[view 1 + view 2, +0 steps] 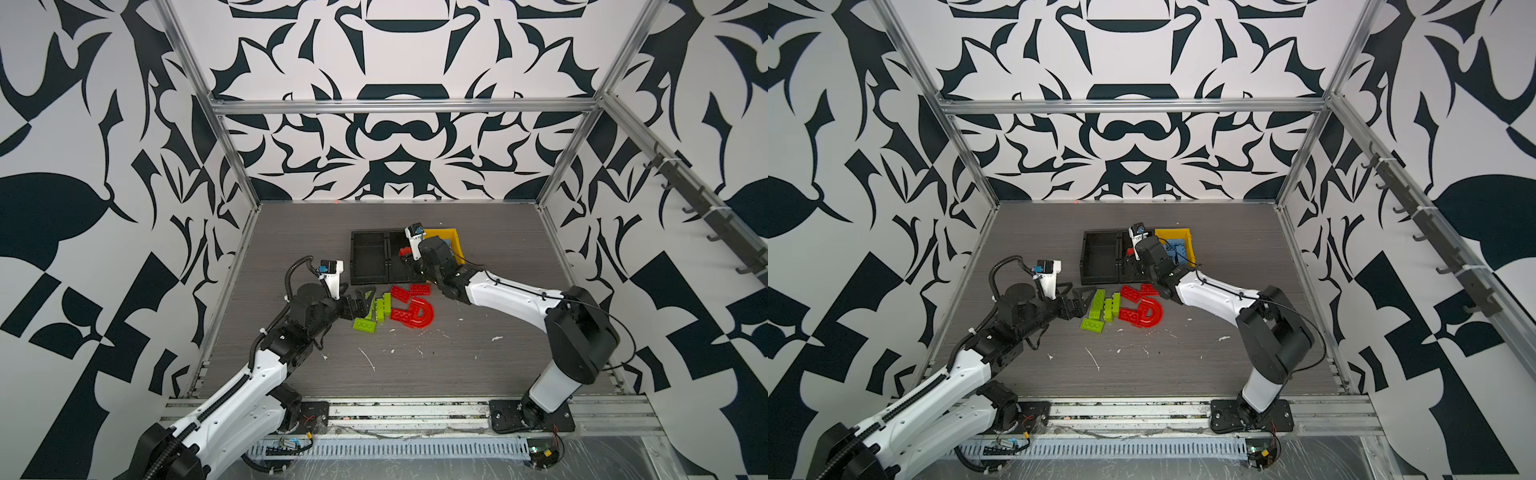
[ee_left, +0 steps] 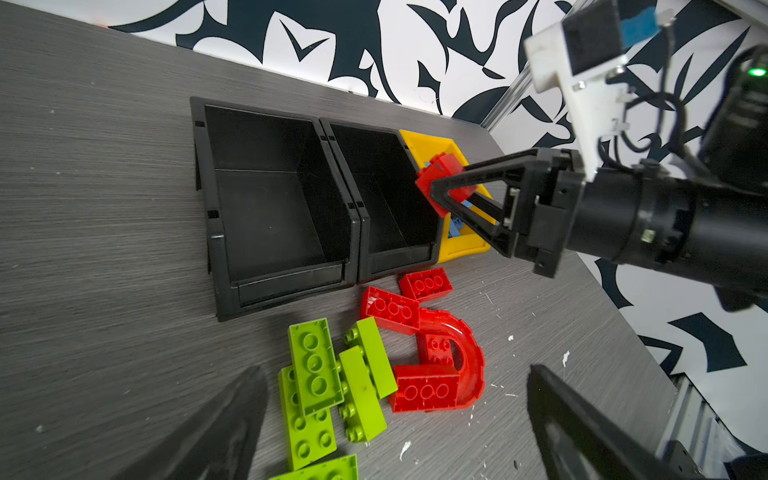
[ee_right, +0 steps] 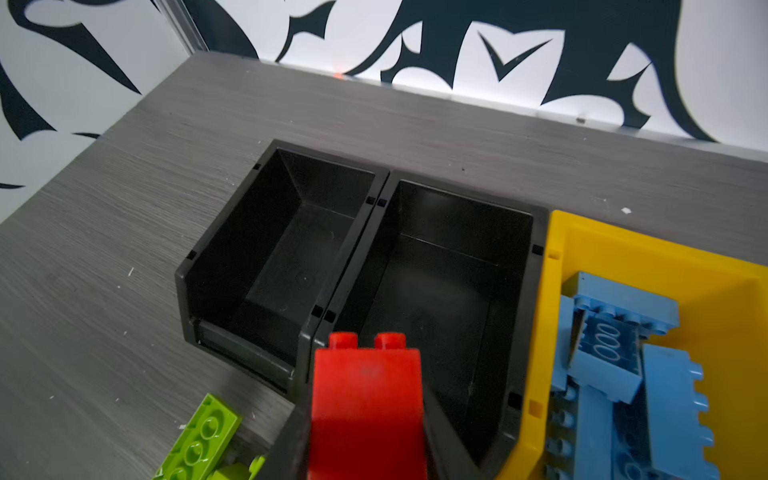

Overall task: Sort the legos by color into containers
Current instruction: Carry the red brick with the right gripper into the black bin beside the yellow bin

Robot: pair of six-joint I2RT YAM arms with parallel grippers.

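Legos (image 2: pixel 374 361) lie in a loose heap around the middle of the grey wood-grain table surface (image 1: pixel 415 365), just in front of two low black plastic bins (image 2: pixel 353 216) which are joined side by side. In this heap the lime green bricks (image 1: pixel 376 309) are on the side toward the left edge. The red bricks (image 2: pixel 390 309) and one red U-shaped arch piece (image 2: pixel 471 361) are on the side toward the right edge, and some of them touch each other. One more red studded plastic brick (image 3: pixel 365 399) is held in the air by the right gripper (image 2: pixel 436 195). Its black fingers are narrow and press on the brick's two sides, above the black bin that stands next to the bright yellow plastic bin (image 3: pixel 552 232). Several light blue bricks (image 3: pixel 665 395) are piled inside the yellow bin. The left gripper (image 1: pixel 360 304) is low over the surface, just beside the green bricks. Its fingers are spread wide and hold nothing; whether they touch a brick I cannot tell.
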